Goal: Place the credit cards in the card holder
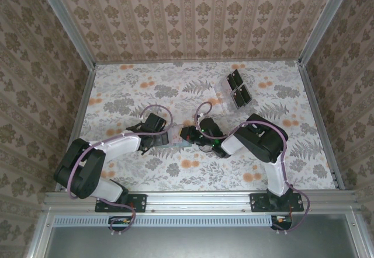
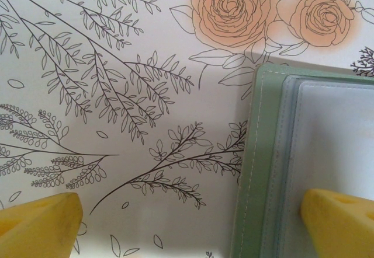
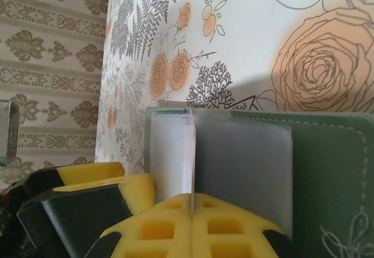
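- Between the closed fingers of the right pincer (image 3: 191, 204), a clear plastic page of the card (image 3: 191, 153) holder is clamped. It stands upright and is seen edge-on from the right wrist.
- Just beyond that pincer's tips lies the card holder (image 3: 327, 182), flat on the floral table (image 3: 245, 36). It is open, with its paler grey-green inside facing up.
- The page's far edge stands over the holder's pale inside; whether the two touch cannot be told.
- Left pincer (image 2: 187, 229): jaws wide apart, clamping nothing.
- One yellow fingertip (image 2: 38, 226) of the left pincer hangs over bare table, and the other is over the holder's pale inside. Whether the second presses on the holder cannot be told.
- The holder's stitched green border runs between the left pincer's tips, nearer the tip that overlaps the holder.
- From above, the two pincers face each other, tips near, with the holder between them.
- A clear rack (image 1: 234, 89) with dark square panels stands beyond the right pincer, well apart from it.
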`<act>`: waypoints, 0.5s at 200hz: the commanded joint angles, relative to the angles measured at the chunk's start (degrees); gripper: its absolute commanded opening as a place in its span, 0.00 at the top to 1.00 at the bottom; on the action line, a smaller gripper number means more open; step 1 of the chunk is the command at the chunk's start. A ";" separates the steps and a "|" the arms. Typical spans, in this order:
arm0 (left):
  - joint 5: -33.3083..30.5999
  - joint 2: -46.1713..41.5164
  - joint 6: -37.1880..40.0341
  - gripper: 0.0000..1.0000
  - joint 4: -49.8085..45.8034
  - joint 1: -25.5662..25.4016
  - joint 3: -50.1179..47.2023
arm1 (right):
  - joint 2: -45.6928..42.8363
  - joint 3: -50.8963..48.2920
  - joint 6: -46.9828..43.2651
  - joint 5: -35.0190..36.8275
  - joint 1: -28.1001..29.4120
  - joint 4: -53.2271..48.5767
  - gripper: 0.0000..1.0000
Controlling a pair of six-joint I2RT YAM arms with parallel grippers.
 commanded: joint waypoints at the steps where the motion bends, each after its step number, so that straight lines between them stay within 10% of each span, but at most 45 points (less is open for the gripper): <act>1: 0.02 0.27 -0.12 0.00 -3.54 -0.30 -2.01 | 2.03 -0.88 0.90 -1.41 0.53 0.16 1.00; 100: 0.01 0.26 -0.10 0.00 -3.46 -0.30 -2.08 | 3.11 -1.30 2.27 -1.98 1.20 0.19 1.00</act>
